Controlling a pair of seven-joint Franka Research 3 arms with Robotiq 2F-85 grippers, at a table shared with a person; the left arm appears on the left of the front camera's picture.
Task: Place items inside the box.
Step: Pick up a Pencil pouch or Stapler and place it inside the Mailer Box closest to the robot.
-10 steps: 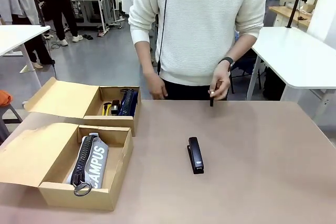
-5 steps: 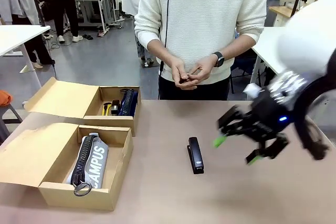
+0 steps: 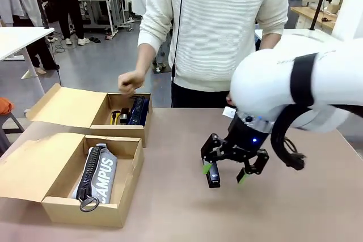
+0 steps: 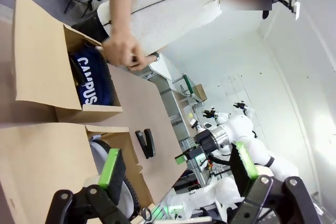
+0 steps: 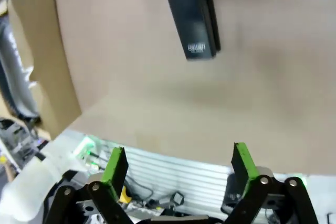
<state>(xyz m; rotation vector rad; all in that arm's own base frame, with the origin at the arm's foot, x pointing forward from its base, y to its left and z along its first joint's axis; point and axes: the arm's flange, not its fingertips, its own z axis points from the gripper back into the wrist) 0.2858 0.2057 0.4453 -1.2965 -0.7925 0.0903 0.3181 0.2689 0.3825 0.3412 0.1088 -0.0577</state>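
The right end effector [image 3: 224, 174] hovers low over the desk [image 3: 295, 208], its fingers spread apart and holding nothing. The black stapler [image 3: 213, 177] lies flat just ahead of and below its fingertips, untouched. Well off to its left, the open cardboard box [image 3: 85, 215] holds the grey CAMPUS pencil case [image 3: 102, 174]. The left end effector [image 4: 176, 163] also stands spread and empty off to the side of that box.
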